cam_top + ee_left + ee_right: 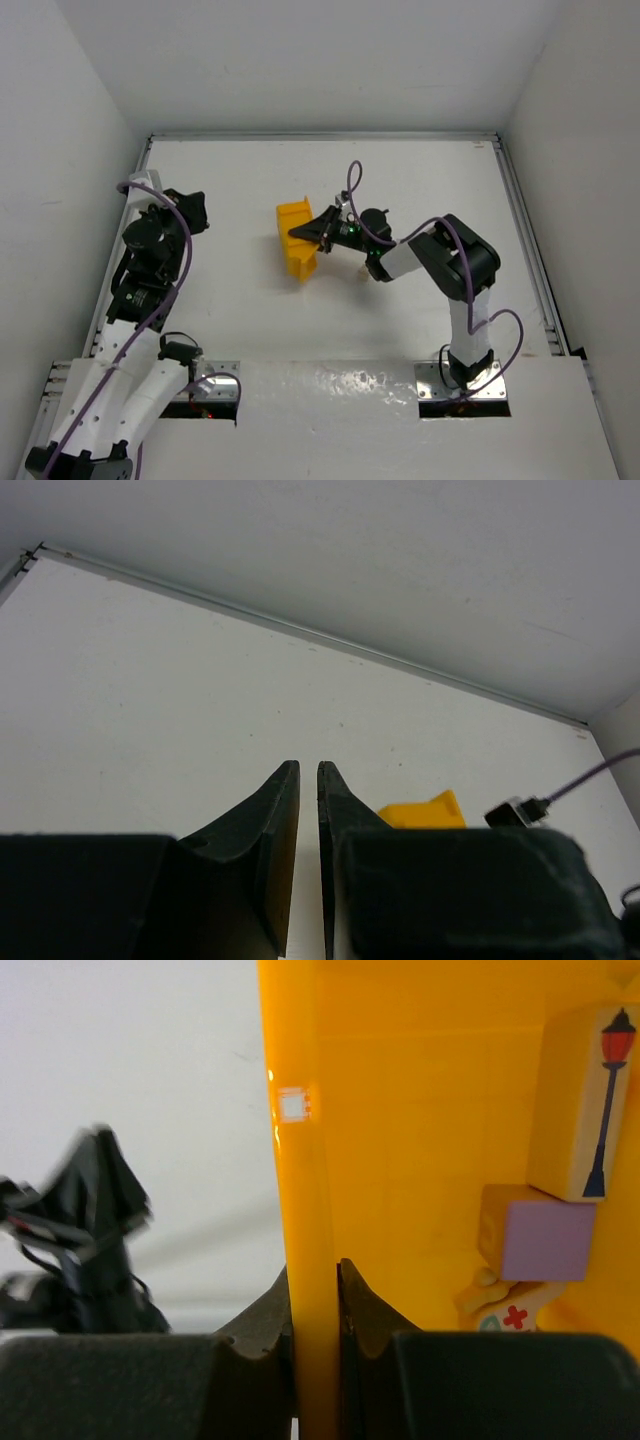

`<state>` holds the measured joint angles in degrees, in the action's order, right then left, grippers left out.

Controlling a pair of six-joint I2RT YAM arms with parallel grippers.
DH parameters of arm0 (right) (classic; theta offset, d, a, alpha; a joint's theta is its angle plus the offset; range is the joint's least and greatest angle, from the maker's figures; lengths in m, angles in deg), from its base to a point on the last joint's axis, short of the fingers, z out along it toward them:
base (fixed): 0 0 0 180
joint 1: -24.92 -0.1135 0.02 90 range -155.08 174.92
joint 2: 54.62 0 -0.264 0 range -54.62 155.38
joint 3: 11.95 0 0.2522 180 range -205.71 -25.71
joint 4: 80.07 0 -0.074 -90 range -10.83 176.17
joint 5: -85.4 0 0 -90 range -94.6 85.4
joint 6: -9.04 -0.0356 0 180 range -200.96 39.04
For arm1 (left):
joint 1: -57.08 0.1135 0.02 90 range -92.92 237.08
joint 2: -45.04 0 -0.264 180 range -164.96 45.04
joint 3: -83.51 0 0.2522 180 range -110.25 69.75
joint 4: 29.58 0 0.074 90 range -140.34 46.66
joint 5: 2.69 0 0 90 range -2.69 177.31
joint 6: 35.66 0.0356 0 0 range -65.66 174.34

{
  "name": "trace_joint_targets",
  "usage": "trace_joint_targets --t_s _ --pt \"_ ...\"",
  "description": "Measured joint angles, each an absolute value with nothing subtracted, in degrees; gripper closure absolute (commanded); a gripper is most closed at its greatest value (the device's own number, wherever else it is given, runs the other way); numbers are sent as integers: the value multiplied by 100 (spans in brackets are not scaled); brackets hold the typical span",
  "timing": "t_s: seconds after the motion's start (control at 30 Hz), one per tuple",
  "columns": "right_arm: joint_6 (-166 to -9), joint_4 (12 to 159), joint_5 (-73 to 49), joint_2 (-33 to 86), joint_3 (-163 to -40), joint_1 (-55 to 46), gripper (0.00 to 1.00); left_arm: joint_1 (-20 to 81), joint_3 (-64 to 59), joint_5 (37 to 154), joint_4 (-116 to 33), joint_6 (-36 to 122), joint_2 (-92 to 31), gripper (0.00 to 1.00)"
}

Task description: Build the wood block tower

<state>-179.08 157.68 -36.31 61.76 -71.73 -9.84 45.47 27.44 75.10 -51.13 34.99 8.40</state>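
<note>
Okay, I've got the right jaws pinching the side wall of the yellow bin (293, 215), one finger inside and one outside, with the wall (300, 1160) running straight up between them on my right wrist feed. The wood blocks are mostly inside that bin, bunched against its far inner side: a tan block with a lamp post picture (585, 1100) on top, a purple-faced block (548, 1242) touching it just below, and a block with a red cross (505, 1317) under that. From above, the bin sits around the middle of the white surface (400, 180), with the right arm (455, 265) reaching across to it. The left arm (150, 260) is well apart by the left edge. I see the left jaws all but pressed together, a thin slit between them and nothing in it
</note>
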Motion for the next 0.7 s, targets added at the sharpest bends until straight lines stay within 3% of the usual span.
trace_joint_targets --t_s 0.1,0.37,0.7 --pt "-17659 15825 -3497 5621 -6242 -1106 100 4479 2744 7438 -5150 3496 851 89" --pt "-17484 15927 -3410 5804 -5954 -1168 100 4437 2744 7456 -5131 3499 775 88" --pt "-17747 15785 -3207 5960 -6751 -1358 100 4435 2744 7545 -5105 3499 558 88"
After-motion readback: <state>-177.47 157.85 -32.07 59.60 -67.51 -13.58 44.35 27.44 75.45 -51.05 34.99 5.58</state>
